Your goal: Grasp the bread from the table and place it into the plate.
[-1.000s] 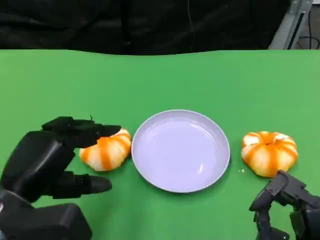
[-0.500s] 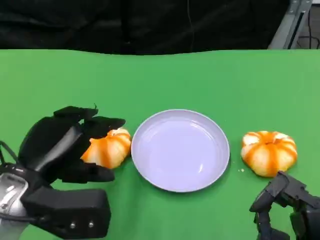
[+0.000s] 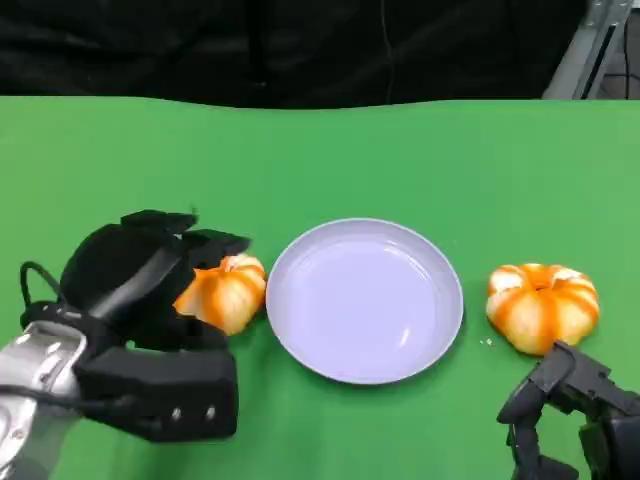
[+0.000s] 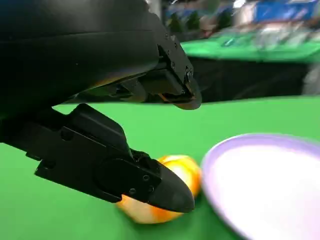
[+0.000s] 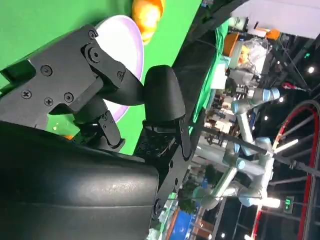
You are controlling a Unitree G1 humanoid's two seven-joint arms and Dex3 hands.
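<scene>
A: Left hand (image 3: pixel 150 275)?
B: Lower left of the head pic, above the green table (image 3: pixel 330 150). Black fingers (image 3: pixel 215 243) reach over the top of the left bread (image 3: pixel 228 292); more of the hand sits under and beside it. Looks cupped round the roll. Can't tell if it's truly gripping or just touching.

A: Wrist cam help?
B: A bit. Left wrist pic: one thick finger lies across the front of the left bread (image 4: pixel 170 192), lower centre, another finger higher up, upper centre, w/ a gap between them. Bread sits on the cloth behind the lower finger. Contact not clear, pic's soft.

A: Where's that bread vs the plate?
B: Just beside the plate (image 3: pixel 300 345), at its left rim; touching or a hair apart, can't say. Centre-left of head pic. Orange-and-white striped, round.

A: Plate?
B: Pale lilac, round, centre of head pic, nothing in it. In the left wrist pic it's at lower right (image 4: pixel 260 165).

A: Other roll?
B: Right bread (image 3: pixel 541 305), same stripes, right of the plate w/ a clear gap, mid-right of frame.

A: Right hand (image 3: pixel 565 410)?
B: Lower right corner of head pic, just below the right bread, not touching it. Fingers bent downward, nothing in them. Right wrist pic shows its fingers (image 5: pixel 160 95) curled, w/ the plate (image 5: pixel 127 37) at top and the left bread (image 5: pixel 148 14) beyond it.
</scene>
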